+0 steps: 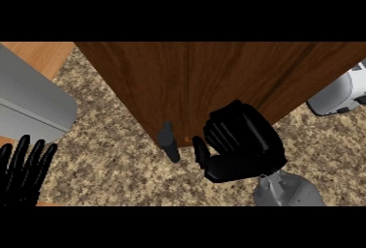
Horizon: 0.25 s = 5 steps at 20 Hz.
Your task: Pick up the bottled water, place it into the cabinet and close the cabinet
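Speckled counter (107, 169) takes up most of the view, with the big brown wooden cabinet (207, 82) standing in the middle of it. There's a grey box (28, 101) on the left and a white appliance (340, 94) far right.

The right hand (243, 145) is up against the cabinet's near edge, just right of the dark handle (169, 140). It's closed up, with the fingers curled in. The left hand (22, 174) rests at the near left, fingers straight and apart, holding nothing.

The bottle isn't in sight anywhere. My guess is it's already inside and the door is shut or nearly shut, so only the last bit of closing is left.
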Tool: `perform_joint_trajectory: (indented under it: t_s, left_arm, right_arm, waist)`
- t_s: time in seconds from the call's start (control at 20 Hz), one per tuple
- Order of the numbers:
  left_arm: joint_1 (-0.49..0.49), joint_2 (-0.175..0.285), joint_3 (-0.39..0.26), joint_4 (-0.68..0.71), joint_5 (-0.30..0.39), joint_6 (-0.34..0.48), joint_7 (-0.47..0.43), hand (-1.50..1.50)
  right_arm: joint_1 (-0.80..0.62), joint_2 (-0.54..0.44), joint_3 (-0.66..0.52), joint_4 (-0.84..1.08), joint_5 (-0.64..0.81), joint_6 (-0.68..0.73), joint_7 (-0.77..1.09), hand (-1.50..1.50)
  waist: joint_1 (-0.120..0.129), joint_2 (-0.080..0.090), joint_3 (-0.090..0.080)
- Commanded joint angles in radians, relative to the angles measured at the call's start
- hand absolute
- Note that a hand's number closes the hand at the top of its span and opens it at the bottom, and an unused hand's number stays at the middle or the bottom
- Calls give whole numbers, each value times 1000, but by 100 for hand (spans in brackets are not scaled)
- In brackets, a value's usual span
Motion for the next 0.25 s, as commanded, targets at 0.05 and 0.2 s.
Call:
perform_joint_trajectory:
  t_s: [0.05, 0.2]
  left_arm:
    - [6, 4, -5, -2, 4, -20, 8, -150]
    - [-1, -24, -2, 14, -7, 9, 0, -150]
  right_arm:
    - [-314, 10, -87, 289, -60, -140, -22, 150]
    - [-450, 10, -102, 465, -113, -147, -76, 150]
  waist:
    - [1, -6, 3]
    - [-14, -8, 4]
